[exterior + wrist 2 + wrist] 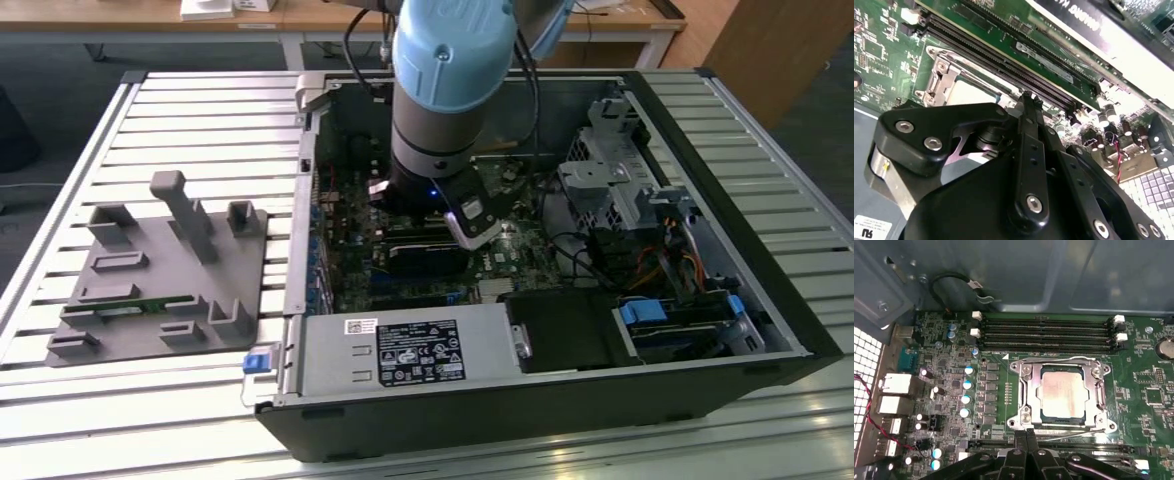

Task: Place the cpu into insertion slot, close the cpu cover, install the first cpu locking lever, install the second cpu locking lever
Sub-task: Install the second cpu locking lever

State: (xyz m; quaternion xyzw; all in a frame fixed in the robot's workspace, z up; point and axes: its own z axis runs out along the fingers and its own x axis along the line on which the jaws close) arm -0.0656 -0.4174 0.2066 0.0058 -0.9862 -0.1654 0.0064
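The cpu (1063,396), a dull grey-brown square, lies in the insertion slot (1110,426) on the green motherboard. The silver cpu cover (1026,390) lies flat over it, framing the chip through its window. One thin wire locking lever (1054,359) runs along the far edge of the socket, another (1074,432) along the near edge. My gripper (1026,432) stands shut at the near edge of the socket, its black fingertips pressed together by the near lever. In the second wrist view the gripper (1026,100) sits beside the cover (941,75) and chip (971,92). The exterior view shows the gripper (474,232) deep inside the case.
Long black memory slots (1046,332) run just beyond the socket. Blue-topped capacitors (966,385) and rear ports (896,385) stand beside it. The open computer case (747,330) walls me in, with a power supply (400,350) and drive cage (614,180). A grey fixture (160,270) lies outside.
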